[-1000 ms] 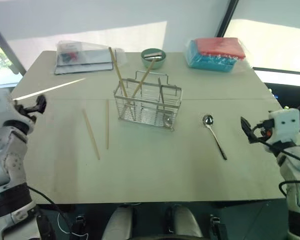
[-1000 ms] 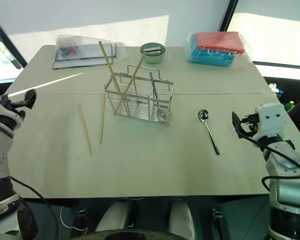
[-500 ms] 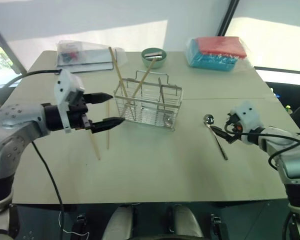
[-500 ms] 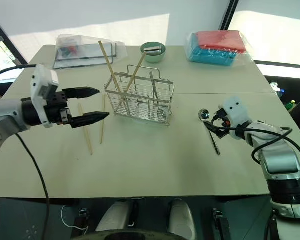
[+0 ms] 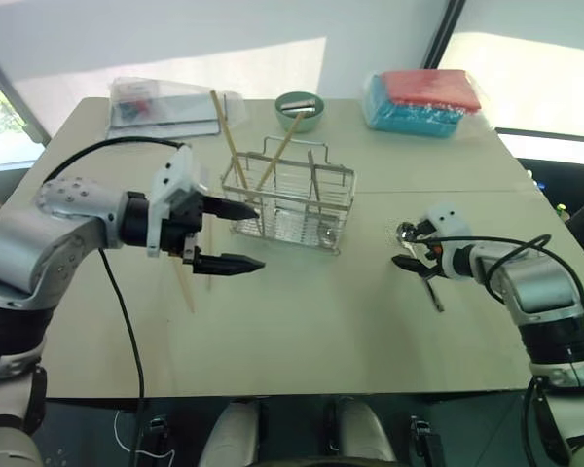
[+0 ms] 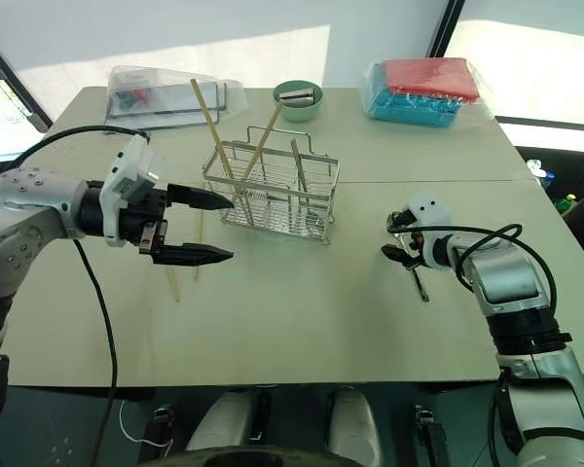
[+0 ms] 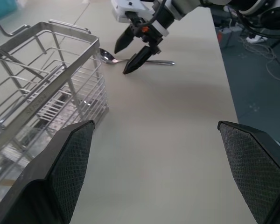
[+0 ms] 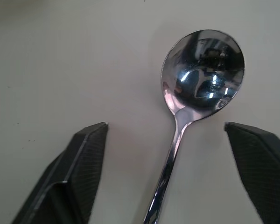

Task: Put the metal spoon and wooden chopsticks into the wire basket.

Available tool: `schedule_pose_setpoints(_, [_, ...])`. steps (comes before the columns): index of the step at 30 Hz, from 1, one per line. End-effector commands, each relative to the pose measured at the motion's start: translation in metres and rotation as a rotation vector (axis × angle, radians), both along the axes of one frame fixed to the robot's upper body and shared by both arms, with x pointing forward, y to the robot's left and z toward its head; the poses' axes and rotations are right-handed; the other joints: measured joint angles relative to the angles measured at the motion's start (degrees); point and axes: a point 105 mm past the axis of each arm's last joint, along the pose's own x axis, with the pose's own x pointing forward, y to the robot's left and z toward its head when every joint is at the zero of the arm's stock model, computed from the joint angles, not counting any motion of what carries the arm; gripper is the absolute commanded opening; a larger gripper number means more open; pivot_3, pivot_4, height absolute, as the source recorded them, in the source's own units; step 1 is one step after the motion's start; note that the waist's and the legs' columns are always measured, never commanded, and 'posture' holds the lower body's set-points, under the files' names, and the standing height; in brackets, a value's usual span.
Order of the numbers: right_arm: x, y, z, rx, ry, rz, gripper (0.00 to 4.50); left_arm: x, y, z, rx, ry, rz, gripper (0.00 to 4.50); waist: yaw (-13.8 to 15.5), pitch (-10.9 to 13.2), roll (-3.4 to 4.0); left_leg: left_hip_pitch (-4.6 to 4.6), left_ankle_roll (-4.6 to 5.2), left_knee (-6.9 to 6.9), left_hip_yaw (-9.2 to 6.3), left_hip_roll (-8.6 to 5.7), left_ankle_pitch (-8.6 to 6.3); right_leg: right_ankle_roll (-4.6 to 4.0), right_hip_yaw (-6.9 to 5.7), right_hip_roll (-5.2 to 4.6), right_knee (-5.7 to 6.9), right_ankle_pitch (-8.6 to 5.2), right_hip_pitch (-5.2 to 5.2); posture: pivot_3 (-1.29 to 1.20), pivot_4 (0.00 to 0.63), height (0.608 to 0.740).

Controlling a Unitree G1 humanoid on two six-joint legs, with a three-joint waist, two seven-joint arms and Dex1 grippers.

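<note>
The wire basket (image 5: 290, 202) stands mid-table with two wooden chopsticks (image 5: 231, 142) leaning upright in it. Two more chopsticks (image 5: 188, 295) lie flat on the table to its left, partly hidden by my left gripper (image 5: 260, 236). That gripper hovers open and empty, pointing right along the basket's front left corner. The metal spoon (image 8: 203, 70) lies to the right of the basket, bowl toward the back. My right gripper (image 8: 165, 125) is low over it and open. Its fingers (image 8: 79, 163) stand on either side of the spoon's neck, apart from it.
A small green bowl (image 5: 298, 109) sits behind the basket. A clear plastic bag (image 5: 165, 105) lies at the back left and a red and blue package (image 5: 423, 102) at the back right. The table (image 5: 302, 341) runs bare toward its front edge.
My left arm swung in from the table's left edge to the basket's front, gripper turned to point right. My right gripper came in and down over the spoon, its fingers drawing closer together.
</note>
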Motion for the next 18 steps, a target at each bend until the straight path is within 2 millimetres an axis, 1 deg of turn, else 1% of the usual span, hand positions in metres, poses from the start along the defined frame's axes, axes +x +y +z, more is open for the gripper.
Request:
schedule_pose_setpoints(1, [-0.002,0.004,0.001,0.022,0.001,0.003,2.16,0.0,-0.001,0.01,0.001,-0.049,-0.012,4.5,0.0,0.0,0.0,0.01,0.0,0.0,0.0,0.0,0.0,0.01,0.0,0.0,0.0,0.0,0.0,0.0,0.15,0.667])
schedule_pose_setpoints(2, [-0.004,0.007,0.0,0.041,0.015,0.002,1.55,0.0,-0.001,0.011,-0.001,-0.05,-0.012,4.5,0.0,0.0,-0.01,0.01,0.0,0.0,-0.01,0.0,0.0,0.02,0.0,0.01,0.01,0.01,0.0,0.0,0.15,0.667])
schedule_pose_setpoints(5, [-0.005,0.011,-0.001,0.063,0.023,-0.007,0.04,-0.001,-0.002,0.013,-0.004,-0.06,-0.012,4.5,-0.1,0.0,-0.04,0.01,0.0,0.0,-0.03,0.02,0.0,0.07,0.0,0.04,0.02,0.04,0.0,0.0,0.15,0.667])
schedule_pose_setpoints(8, [-0.005,0.012,-0.002,0.088,0.032,-0.028,0.04,-0.001,-0.004,0.016,-0.011,-0.064,-0.012,4.5,-0.3,0.0,-0.05,0.02,0.0,-0.01,-0.03,0.07,0.0,0.16,0.0,0.09,0.03,0.09,-0.01,0.0,0.15,0.667])
schedule_pose_setpoints(12, [0.002,0.004,0.001,0.081,0.0,-0.089,0.04,0.0,-0.004,0.017,-0.012,-0.07,-0.006,4.5,-0.5,0.0,-0.1,0.06,0.0,-0.01,-0.04,0.11,0.0,0.18,0.01,0.14,0.06,0.1,0.0,0.0,0.15,0.667])
schedule_pose_setpoints(15, [0.012,-0.001,0.026,0.098,-0.162,-0.109,0.04,0.001,-0.002,0.018,-0.015,-0.073,0.01,4.5,-0.6,0.0,-0.02,0.06,0.0,0.0,-0.04,0.11,0.0,0.18,0.02,0.15,0.06,0.1,0.0,0.0,0.15,0.667])
schedule_pose_setpoints(16, [0.018,-0.002,0.046,0.125,-0.271,-0.124,0.04,0.002,-0.002,0.019,-0.019,-0.076,0.018,4.5,-0.5,0.1,0.02,0.05,0.0,0.0,-0.04,0.1,0.0,0.18,0.03,0.15,0.06,0.1,-0.02,0.0,0.15,0.667])
schedule_pose_setpoints(18, [0.025,0.0,0.093,0.239,-0.475,-0.148,0.04,0.004,0.001,0.02,-0.03,-0.084,0.041,4.5,-0.5,0.1,0.1,0.03,0.0,-0.01,-0.03,0.1,0.0,0.21,0.03,0.15,0.07,0.12,-0.05,0.0,0.15,0.667])
